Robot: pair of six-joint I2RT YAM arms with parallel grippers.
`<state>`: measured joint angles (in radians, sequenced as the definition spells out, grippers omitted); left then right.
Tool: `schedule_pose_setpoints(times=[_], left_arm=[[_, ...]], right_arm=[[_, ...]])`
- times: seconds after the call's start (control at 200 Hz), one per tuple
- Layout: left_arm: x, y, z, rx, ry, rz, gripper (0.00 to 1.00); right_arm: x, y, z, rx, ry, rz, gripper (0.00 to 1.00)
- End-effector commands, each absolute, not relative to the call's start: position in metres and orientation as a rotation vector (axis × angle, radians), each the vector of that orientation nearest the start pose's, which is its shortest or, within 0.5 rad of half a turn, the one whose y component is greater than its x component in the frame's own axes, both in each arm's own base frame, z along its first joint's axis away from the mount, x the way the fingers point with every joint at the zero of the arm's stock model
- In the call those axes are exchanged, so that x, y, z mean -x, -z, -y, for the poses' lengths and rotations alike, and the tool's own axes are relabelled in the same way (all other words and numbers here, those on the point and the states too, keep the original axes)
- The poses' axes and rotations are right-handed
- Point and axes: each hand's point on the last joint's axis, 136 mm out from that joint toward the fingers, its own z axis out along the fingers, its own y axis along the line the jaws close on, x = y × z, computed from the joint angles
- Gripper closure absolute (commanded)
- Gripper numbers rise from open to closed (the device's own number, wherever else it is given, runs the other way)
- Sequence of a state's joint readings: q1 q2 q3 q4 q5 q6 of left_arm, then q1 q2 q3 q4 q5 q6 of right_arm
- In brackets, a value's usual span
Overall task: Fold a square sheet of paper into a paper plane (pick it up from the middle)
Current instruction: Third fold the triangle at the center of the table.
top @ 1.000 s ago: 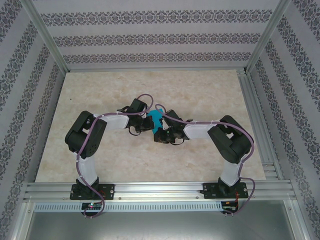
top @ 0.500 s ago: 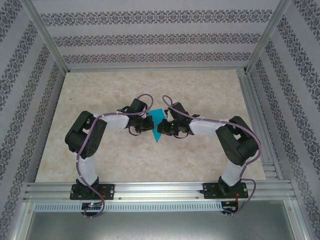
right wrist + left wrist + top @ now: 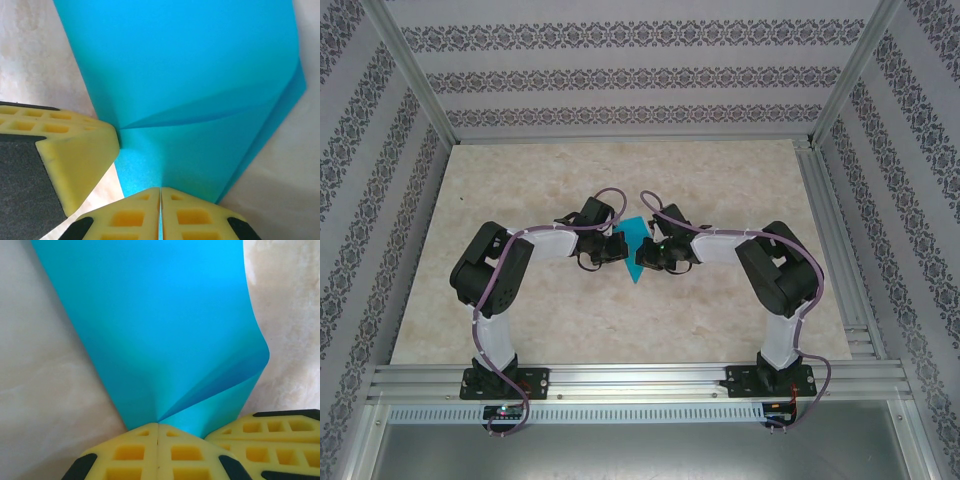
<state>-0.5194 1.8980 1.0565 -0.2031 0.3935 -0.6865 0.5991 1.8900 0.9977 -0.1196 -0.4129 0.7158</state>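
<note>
Top external view: the teal-blue paper (image 3: 636, 240) is at frame centre, between the two grippers, over the table (image 3: 520, 180), a flat beige slab with a marbled pattern. The paper shows as a narrow wedge, broad at the top and tapering to a sharp tip that points down-frame. The left gripper (image 3: 616, 248) meets its left edge and the right gripper (image 3: 646, 258) its right edge. Cannot tell whether the tip touches the table.

Left wrist view: the paper (image 3: 165, 330) is thin, matte and unprinted. A soft crease runs from the pinch point up and right to a rounded, curled edge. The left gripper (image 3: 157, 426) is at bottom centre, its yellow pads moulded with square pockets and pressed together on the paper's lower point.

Right wrist view: the right gripper (image 3: 160, 191) is at bottom centre, its pads slightly apart at the paper's lower end. Two layers show along the right edge, slightly offset. A shallow crease crosses mid-frame.
</note>
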Motion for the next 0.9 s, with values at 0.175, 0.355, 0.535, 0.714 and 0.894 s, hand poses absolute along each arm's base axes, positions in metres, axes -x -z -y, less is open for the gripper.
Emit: schedule_pose_setpoints(times=[0.175, 0.355, 0.535, 0.714, 0.894], left_arm=[[-0.329, -0.003, 0.257, 0.109, 0.776, -2.862, 1.00], [-0.329, -0.003, 0.257, 0.106, 0.774, -2.864, 1.00], [-0.328, -0.002, 0.256, 0.106, 0.762, -2.870, 1.00], [-0.327, 0.000, 0.252, 0.107, 0.732, -2.882, 1.00], [-0.327, 0.000, 0.252, 0.103, 0.731, -2.882, 1.00]], right_arm=[[-0.338, -0.057, -0.299, -0.004, -0.999, -2.671, 0.88], [-0.342, -0.038, -0.295, -0.032, -0.971, -2.717, 0.89], [-0.343, -0.021, -0.290, -0.052, -0.930, -2.751, 0.89], [-0.343, -0.003, -0.281, -0.101, -0.888, -2.789, 0.89], [-0.351, -0.033, -0.288, -0.082, -0.963, -2.712, 0.89]])
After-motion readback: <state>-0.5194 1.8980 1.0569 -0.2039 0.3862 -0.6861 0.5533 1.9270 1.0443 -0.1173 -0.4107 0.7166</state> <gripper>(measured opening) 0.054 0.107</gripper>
